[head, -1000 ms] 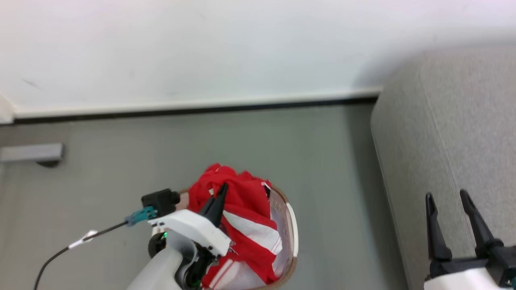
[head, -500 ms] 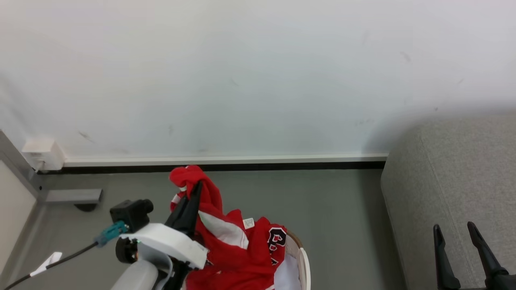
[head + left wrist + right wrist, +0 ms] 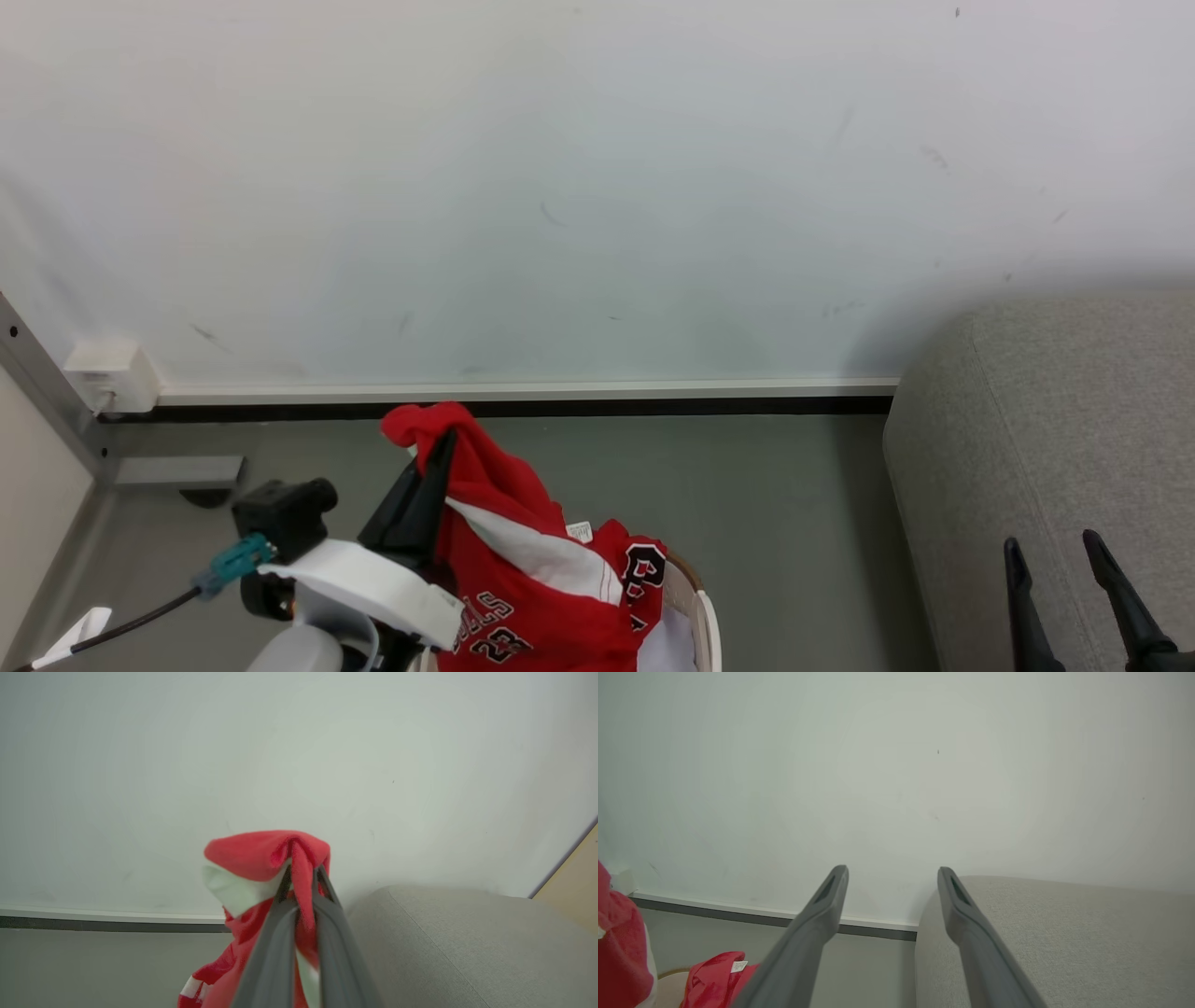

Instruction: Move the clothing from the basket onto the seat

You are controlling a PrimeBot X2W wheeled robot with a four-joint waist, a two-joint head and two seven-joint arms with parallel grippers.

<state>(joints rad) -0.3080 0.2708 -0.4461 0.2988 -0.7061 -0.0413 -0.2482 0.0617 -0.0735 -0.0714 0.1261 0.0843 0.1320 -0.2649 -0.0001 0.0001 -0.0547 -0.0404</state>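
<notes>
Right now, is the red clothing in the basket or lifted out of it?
Lifted: the left gripper, shut on the clothing, holds it above the basket; whether its hanging end is clear cannot be told.

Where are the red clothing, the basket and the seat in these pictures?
clothing (image 3: pixel 560 625), head view: red fabric under the white stripe.
basket (image 3: pixel 708 627), head view: right part of its pale rim.
seat (image 3: pixel 1055 448), head view: grey fabric of its top.
</notes>
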